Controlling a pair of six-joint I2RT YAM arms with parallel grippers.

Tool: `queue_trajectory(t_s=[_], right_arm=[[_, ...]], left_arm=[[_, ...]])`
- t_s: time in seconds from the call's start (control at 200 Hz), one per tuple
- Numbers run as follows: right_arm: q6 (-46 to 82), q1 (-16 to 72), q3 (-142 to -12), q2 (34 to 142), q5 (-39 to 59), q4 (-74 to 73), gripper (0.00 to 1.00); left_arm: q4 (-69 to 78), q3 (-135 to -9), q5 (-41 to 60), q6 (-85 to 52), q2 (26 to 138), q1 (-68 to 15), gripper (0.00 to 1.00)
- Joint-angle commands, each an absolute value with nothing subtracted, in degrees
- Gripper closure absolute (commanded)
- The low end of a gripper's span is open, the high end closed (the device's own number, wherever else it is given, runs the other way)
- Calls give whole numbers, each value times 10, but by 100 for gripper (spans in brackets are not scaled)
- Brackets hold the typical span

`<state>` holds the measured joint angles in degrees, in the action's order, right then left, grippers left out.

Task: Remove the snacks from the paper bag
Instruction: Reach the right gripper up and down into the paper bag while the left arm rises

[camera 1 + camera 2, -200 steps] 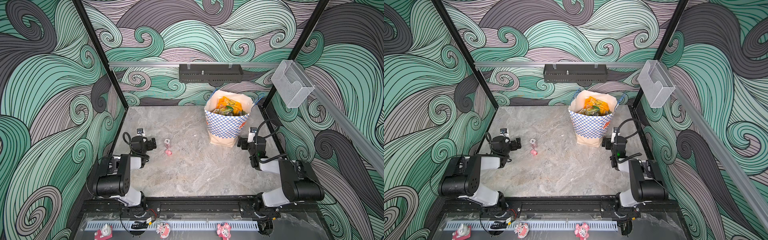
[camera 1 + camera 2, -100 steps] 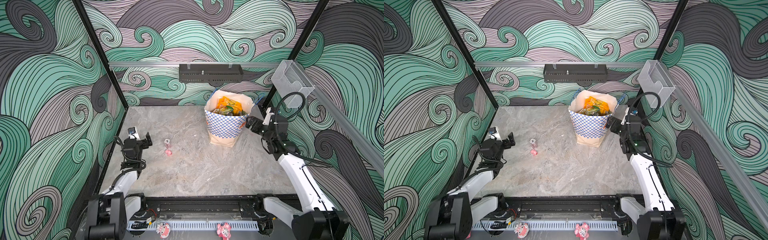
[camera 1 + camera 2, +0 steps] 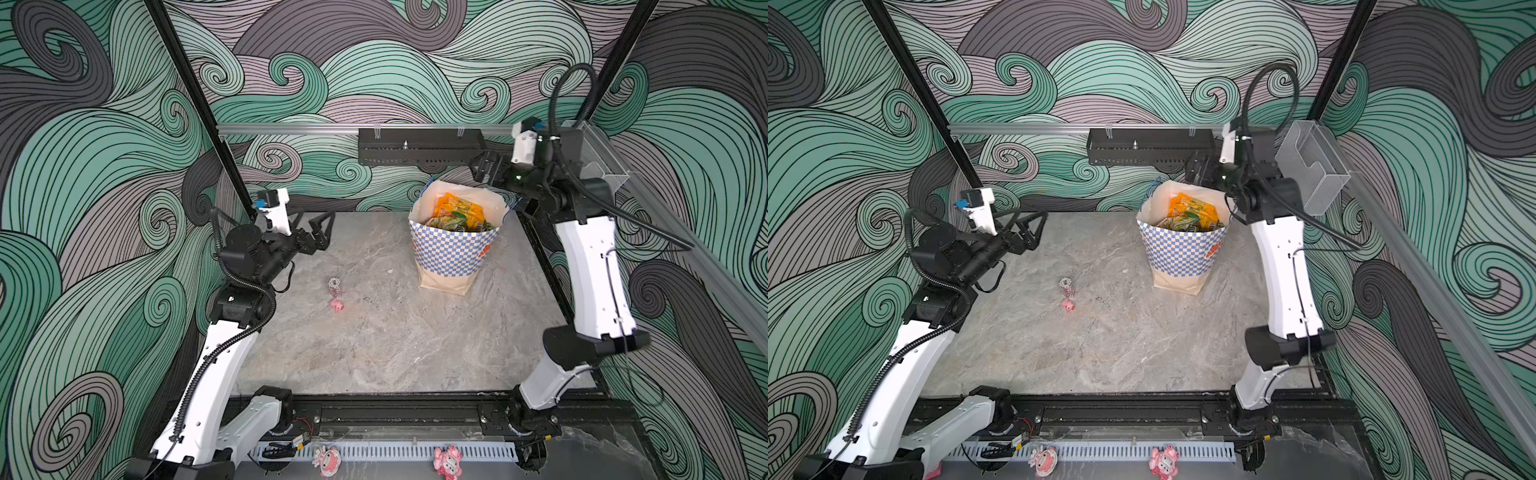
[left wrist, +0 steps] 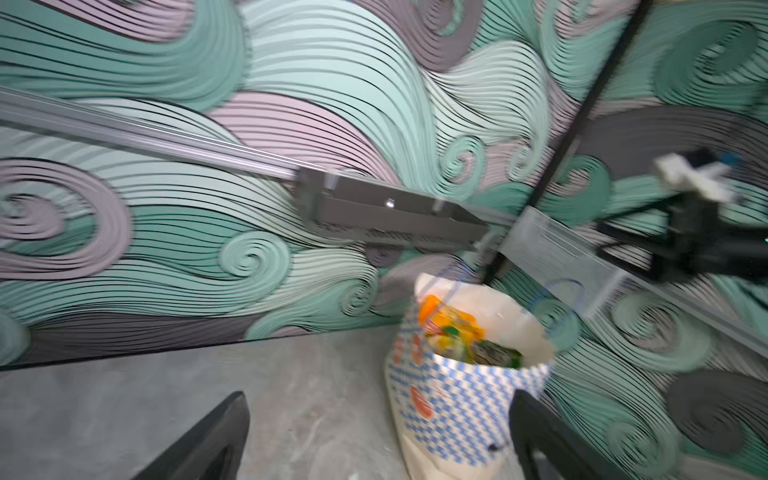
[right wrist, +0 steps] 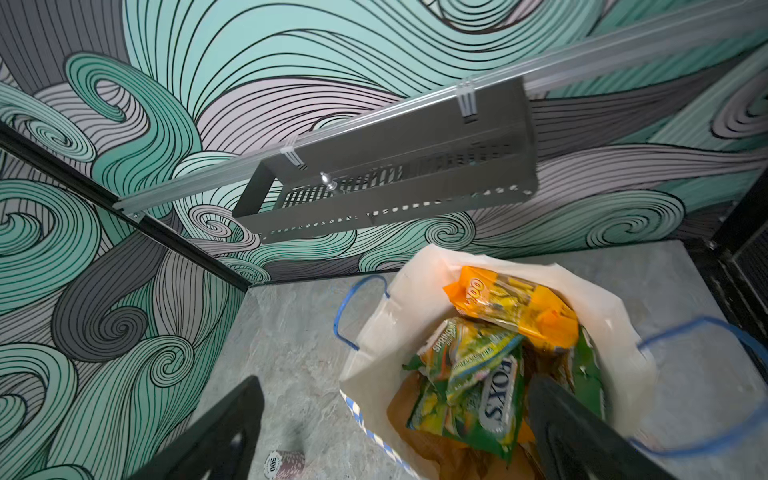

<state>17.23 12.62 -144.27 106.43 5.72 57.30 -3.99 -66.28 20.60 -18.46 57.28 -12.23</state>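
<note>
In both top views the paper bag [image 3: 451, 253] stands upright on the desk [image 3: 374, 353], its mouth wide, with the snacks [image 3: 457, 212] heaped inside to just under the rim. It sits below and slightly ahead of the right fingers [image 3: 484, 170], which hang spread and empty over its far edge. The left fingers [image 3: 316, 237] are also parted with nothing between them, and the bag lies well ahead of them across bare desk.

The left wrist view is blurred. It shows the left fingers [image 4: 208, 436] splayed, with the bag [image 4: 457, 395] out in front and nearer one finger. No contact can be made out.

In the right wrist view the right fingers [image 5: 216, 432] stand wide. The orange packet [image 5: 515, 307] lies topmost, just beyond the fingertips. The green-yellow "FOX'S" packet [image 5: 478, 386] lies beneath it, below the gap and closer to one finger. The blue cord handles [image 5: 353, 307] loop out on both sides of the mouth.

The packets look light, crinkly and slick, so a shallow pinch would probably slide off. Squeezing the filled middle might crush what is inside. The orange packet's raised end or a sealed edge seems the best place to grip. The bag is thin paper and would likely lift or tip with a snagged packet, and the cords could catch a finger
</note>
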Motion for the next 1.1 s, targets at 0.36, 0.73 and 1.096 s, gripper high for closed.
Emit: queue_trajectory(t_s=[0.36, 0.73, 1.096], right_arm=[[-26, 139, -1564, 1328, -55, 658, 1], [-125, 163, -1519, 1389, -106, 549, 0], [-99, 169, -1492, 1435, -200, 540, 1]], left_arm=[[-306, -807, 322, 22, 635, -284, 1], [-363, -802, 296, 72, 644, -284, 1], [-377, -799, 289, 105, 642, -284, 1]])
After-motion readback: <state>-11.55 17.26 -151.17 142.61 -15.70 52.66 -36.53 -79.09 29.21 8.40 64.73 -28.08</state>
